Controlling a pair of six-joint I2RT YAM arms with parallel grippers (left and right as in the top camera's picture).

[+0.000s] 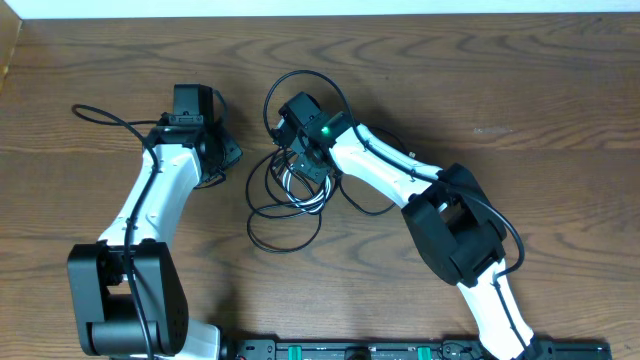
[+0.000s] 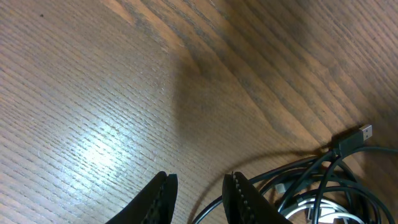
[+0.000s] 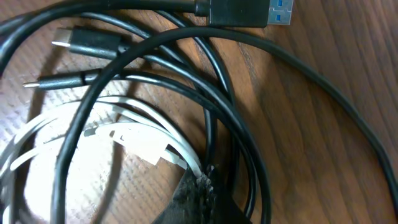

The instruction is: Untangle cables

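The cables (image 1: 288, 195) lie in a tangled heap at the middle of the table: long black loops and a short white cord. In the right wrist view, black cables (image 3: 217, 81) cross over the coiled white cable (image 3: 143, 140), with a blue-tipped USB plug (image 3: 249, 12) at the top. My right gripper (image 3: 202, 186) is shut, and the white strands run into its tips. My left gripper (image 2: 199, 196) stands slightly open just left of the heap with nothing between its fingers. A black loop passes close under the gap. A silver-tipped plug (image 2: 359, 135) lies to the right.
Bare wooden table (image 1: 520, 110) surrounds the heap. A thicker black arm wire (image 1: 105, 117) loops out to the left of the left arm. A black rail with green marks (image 1: 400, 350) runs along the front edge.
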